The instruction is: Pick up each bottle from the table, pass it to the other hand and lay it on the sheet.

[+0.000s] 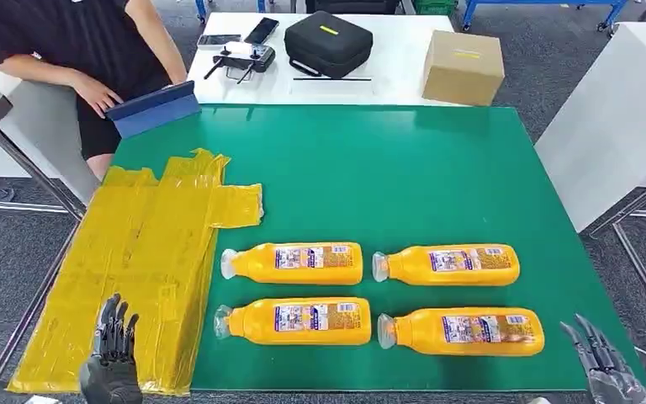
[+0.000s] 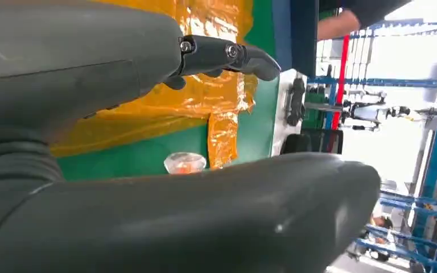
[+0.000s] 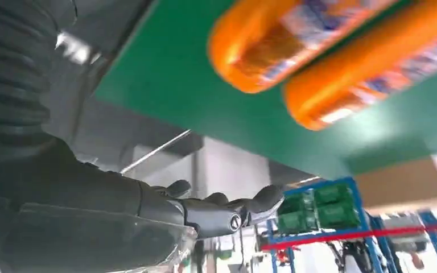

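Several orange bottles lie on their sides on the green table (image 1: 387, 168), in two rows: far left bottle (image 1: 294, 263), far right bottle (image 1: 450, 264), near left bottle (image 1: 296, 321), near right bottle (image 1: 463, 331). The yellow sheet (image 1: 135, 252) covers the table's left side. My left hand (image 1: 111, 358) hovers over the sheet's near edge, fingers apart and holding nothing. At the table's near right corner, my right hand (image 1: 604, 360) is open and empty, just right of the near right bottle. The right wrist view shows two bottle ends (image 3: 296, 45) beyond the fingers (image 3: 222, 210).
A person (image 1: 67, 50) sits at the far left with a blue tablet (image 1: 153, 108). Behind the green table a white table holds a black case (image 1: 328, 42), a cardboard box (image 1: 463, 67) and a controller (image 1: 244, 59). A white table (image 1: 622, 109) stands to the right.
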